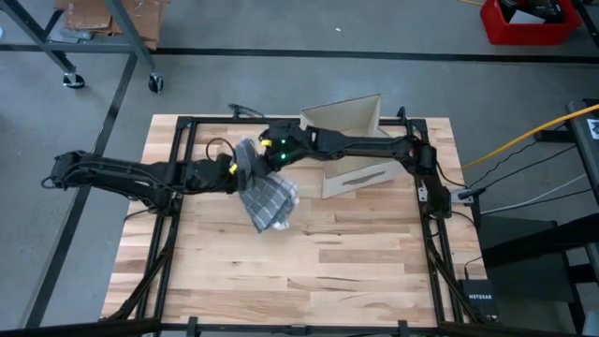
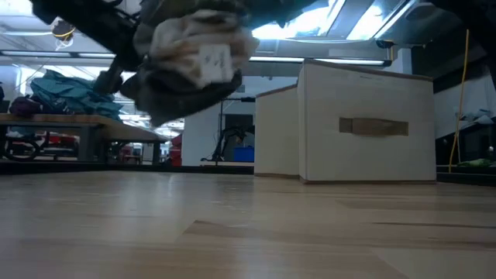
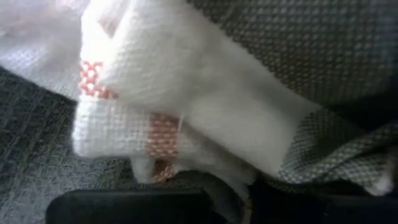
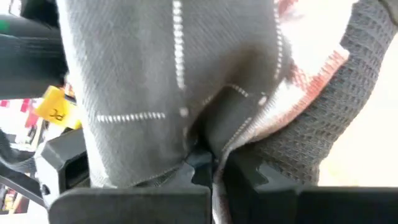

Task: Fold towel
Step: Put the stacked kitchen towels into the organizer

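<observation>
The towel [image 1: 270,198], grey with thin light checks and a white, red-stitched inner side, hangs bunched above the middle of the table. In the low view the towel [image 2: 194,66] is clear of the wood. My left gripper [image 1: 240,170] reaches in from the table's left and is shut on the bundle's upper left part. My right gripper [image 1: 270,154] comes from the right, just beyond it, and is shut on the upper far part. Both wrist views are filled with cloth. My left gripper holds the towel's upper bunch, where white and grey folds [image 3: 205,168] lie over its dark fingers [image 3: 124,208] in several layers. The cloth hides the exact place of contact. It comes from the table's left, slanting down, and the towel hangs below, clear of the table. My right gripper pinches a gathered fold of the grey cloth [image 4: 208,146] between its two fingers [image 4: 124,199]. It comes from the table's right, slanting down. The cloth bulges out past the fingers, and the towel hangs slack below, clear of the table.
A beige fabric box [image 1: 356,150] with a slot handle stands at the table's far right, close behind my right arm; the box [image 2: 364,124] also shows in the low view. Bare wood [image 1: 309,271] lies toward the near edge. A black frame [image 1: 178,150] runs along the table's sides.
</observation>
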